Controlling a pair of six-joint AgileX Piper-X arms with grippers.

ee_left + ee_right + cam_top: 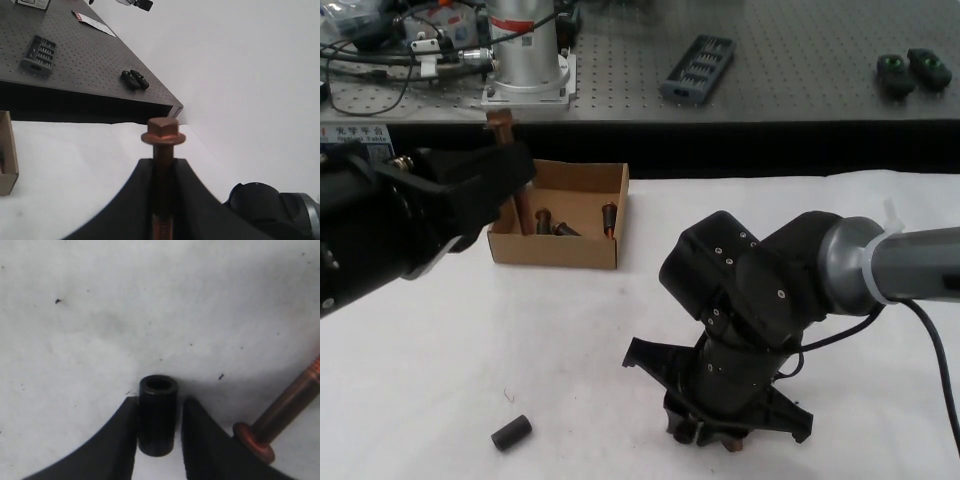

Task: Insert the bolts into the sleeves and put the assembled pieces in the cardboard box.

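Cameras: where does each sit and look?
High view: behind the robot, looking forward and down over bench, cardboard box, left arm, right arm.
Left wrist view: on left arm, looking along its pincer gripping a bolt.
Right wrist view: on right arm, looking down; its pincer straddles a sleeve.
Shared: high and left wrist views both show that bolt.

Coppery metal bolt — matt black sleeve, plain cardboard box.
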